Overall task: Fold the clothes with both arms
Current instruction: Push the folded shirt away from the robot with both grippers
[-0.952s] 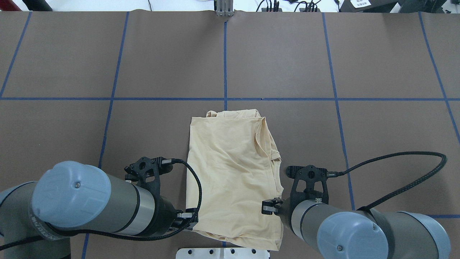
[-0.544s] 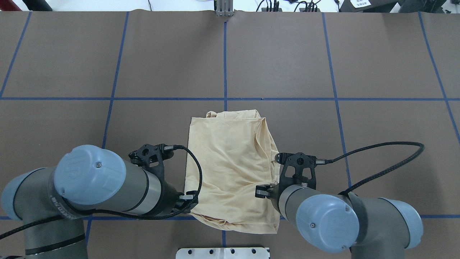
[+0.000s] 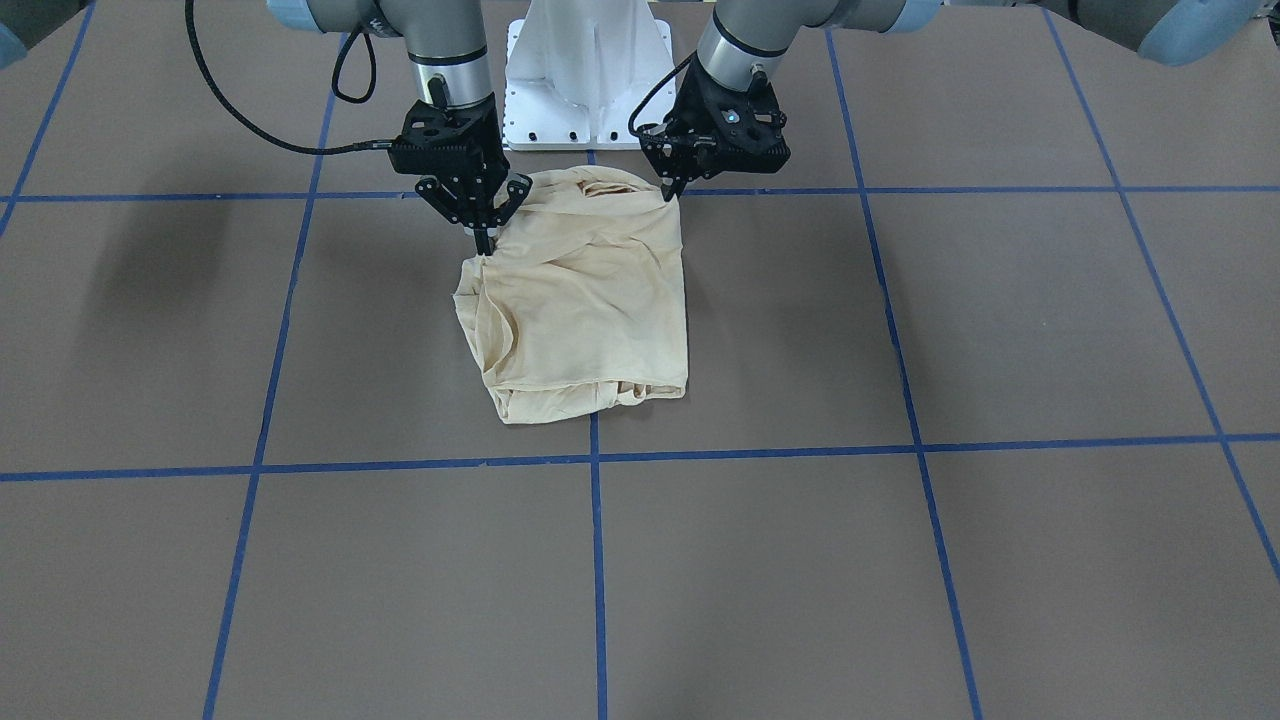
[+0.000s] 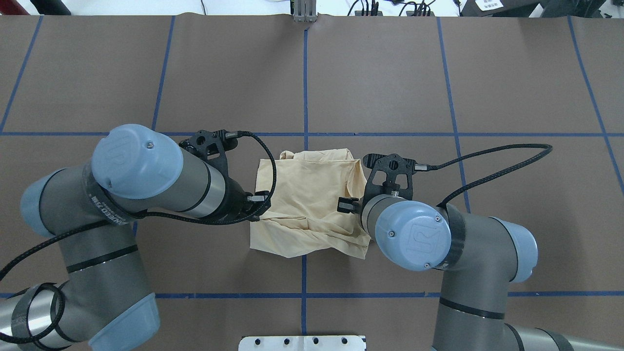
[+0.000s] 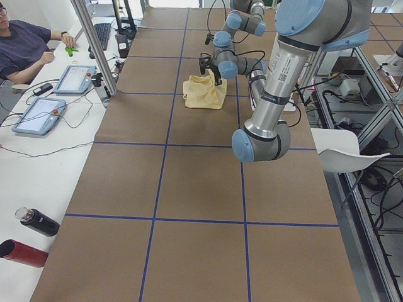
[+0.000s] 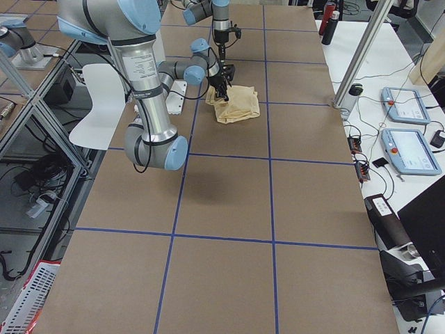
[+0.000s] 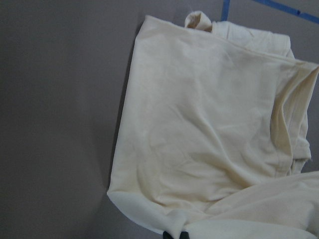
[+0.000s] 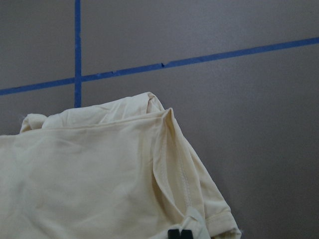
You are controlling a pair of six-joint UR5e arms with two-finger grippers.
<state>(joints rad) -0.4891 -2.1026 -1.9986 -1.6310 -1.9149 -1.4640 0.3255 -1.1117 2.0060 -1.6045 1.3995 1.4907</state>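
Observation:
The cream-yellow shirt (image 4: pixel 307 195) lies folded near the table's middle, plain side up, print and label hidden. Its near edge is lifted and doubled over towards the far edge. In the front-facing view my left gripper (image 3: pixel 668 192) is shut on the shirt's (image 3: pixel 590 300) corner at that view's right. My right gripper (image 3: pixel 484 245) is shut on the edge at that view's left. In the overhead view both grippers are partly hidden under their wrists. The left wrist view shows the shirt (image 7: pixel 199 124) with closed fingertips (image 7: pixel 169 234) at the bottom. The right wrist view shows the shirt (image 8: pixel 89 174) the same way.
The brown table cover (image 4: pixel 438 87) carries blue tape grid lines (image 4: pixel 305 73). The white pedestal base (image 4: pixel 302 342) stands at the near edge behind the shirt. An operator (image 5: pixel 22 47) sits beyond the far side beside tablets (image 5: pixel 38 116) and bottles (image 5: pixel 25 251).
Both arms have moved forward away from the base, carrying the shirt's near edge up and over. The cloth's footprint has shortened towards the far edge.

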